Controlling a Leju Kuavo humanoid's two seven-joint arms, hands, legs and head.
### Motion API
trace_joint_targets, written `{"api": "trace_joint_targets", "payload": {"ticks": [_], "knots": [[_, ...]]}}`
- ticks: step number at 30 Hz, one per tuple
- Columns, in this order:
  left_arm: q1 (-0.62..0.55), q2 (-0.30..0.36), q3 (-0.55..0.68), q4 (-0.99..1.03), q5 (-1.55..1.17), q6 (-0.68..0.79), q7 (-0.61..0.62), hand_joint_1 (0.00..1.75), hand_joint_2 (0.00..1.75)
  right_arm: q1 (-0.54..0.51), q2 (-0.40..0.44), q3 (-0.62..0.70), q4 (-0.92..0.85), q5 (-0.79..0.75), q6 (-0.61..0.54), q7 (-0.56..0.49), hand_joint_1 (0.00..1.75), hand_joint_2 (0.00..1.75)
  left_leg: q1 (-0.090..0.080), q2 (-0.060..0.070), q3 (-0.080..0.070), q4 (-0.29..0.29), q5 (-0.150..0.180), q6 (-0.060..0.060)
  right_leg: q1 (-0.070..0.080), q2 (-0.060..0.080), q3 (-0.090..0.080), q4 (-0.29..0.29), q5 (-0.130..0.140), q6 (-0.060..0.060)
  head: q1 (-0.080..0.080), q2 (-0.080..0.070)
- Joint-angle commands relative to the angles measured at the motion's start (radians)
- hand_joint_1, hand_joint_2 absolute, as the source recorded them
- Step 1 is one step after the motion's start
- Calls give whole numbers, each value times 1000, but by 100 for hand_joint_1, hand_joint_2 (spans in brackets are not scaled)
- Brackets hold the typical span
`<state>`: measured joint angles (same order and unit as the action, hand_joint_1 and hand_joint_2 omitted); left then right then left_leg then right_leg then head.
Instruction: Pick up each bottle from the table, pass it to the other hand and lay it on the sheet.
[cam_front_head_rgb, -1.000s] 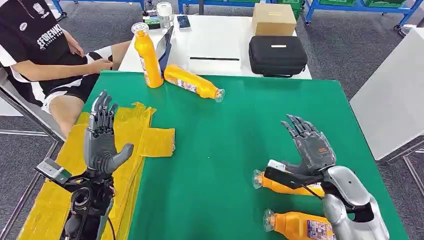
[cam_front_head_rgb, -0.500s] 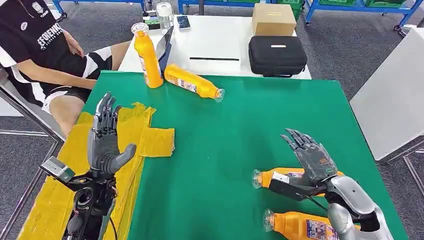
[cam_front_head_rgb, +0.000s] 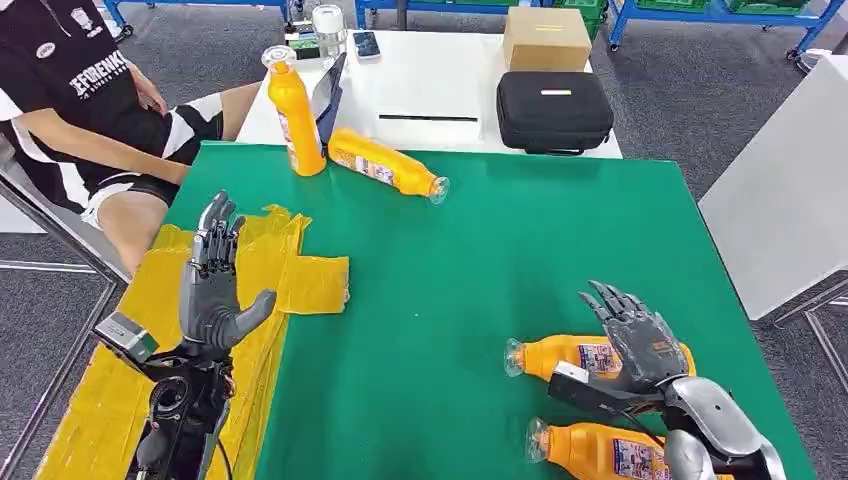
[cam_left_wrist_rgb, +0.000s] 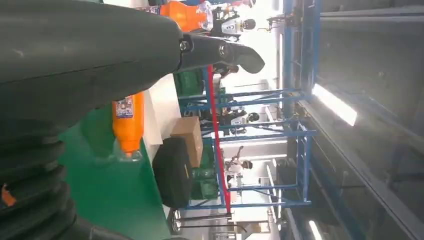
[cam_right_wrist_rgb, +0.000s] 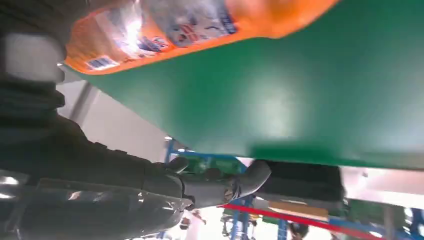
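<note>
**Right hand spread over a lying bottle, left hand raised above the sheet**

We see a flat green tabletop (cam_front_head_rgb: 450, 300) with a matte, felt-like face. At its 9 o'clock edge lies the yellow sheet (cam_front_head_rgb: 300, 280), crinkled and glossy like thin plastic, cut in overlapping strips that drape over the rim. Four orange bottles with smooth rounded bodies, printed labels and clear caps are on the tabletop: one upright bottle (cam_front_head_rgb: 292, 110) at 11 o'clock, a far lying bottle (cam_front_head_rgb: 385, 163) just beside it, a near lying bottle (cam_front_head_rgb: 570, 355) at 4 o'clock, and a nearest bottle (cam_front_head_rgb: 600, 450) at 5 o'clock, also on its side. All four are off the sheet.

Our right hand (cam_front_head_rgb: 640, 335), dark grey with a silver forearm shell, hovers palm-down over the label end of the near lying bottle, fingers (cam_front_head_rgb: 612, 300) spread apart and gripping nothing; we cannot tell whether it touches the bottle. Our left hand (cam_front_head_rgb: 212, 290) stands upright over the sheet, fingers straight and together, thumb out toward 3 o'clock, holding nothing.

A seated person (cam_front_head_rgb: 90, 100) is at 10 o'clock, beyond the tabletop.
</note>
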<state>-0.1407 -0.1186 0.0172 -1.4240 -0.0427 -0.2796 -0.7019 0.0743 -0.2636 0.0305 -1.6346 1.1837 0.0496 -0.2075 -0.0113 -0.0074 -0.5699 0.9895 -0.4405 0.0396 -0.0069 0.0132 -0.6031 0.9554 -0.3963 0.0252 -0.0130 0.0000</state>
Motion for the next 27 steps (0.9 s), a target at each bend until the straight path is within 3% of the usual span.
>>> {"api": "trace_joint_targets", "payload": {"ticks": [1,11,14,27], "knots": [[-33,-14,33,78,-6,-6,4,0,175,-112,23,-46,241,3,19,10,0,175,1,1,3,-1,-1,-2,1,0,3,-1,0,0,0,0],[-25,-22,40,93,-4,-23,4,0,175,-211,42,-32,401,55,30,33,0,175,2,4,9,-1,-4,-4,2,1,9,-2,-2,-1,0,0],[-30,-25,36,101,-6,-26,4,0,175,-228,44,-32,436,61,31,34,0,175,1,2,3,-1,0,-1,1,1,3,-1,0,0,0,0],[-64,-36,44,161,-4,-25,6,0,175,-343,43,18,660,92,69,64,0,175,1,2,5,-1,-2,-3,1,1,5,-2,-1,0,0,0]]}}
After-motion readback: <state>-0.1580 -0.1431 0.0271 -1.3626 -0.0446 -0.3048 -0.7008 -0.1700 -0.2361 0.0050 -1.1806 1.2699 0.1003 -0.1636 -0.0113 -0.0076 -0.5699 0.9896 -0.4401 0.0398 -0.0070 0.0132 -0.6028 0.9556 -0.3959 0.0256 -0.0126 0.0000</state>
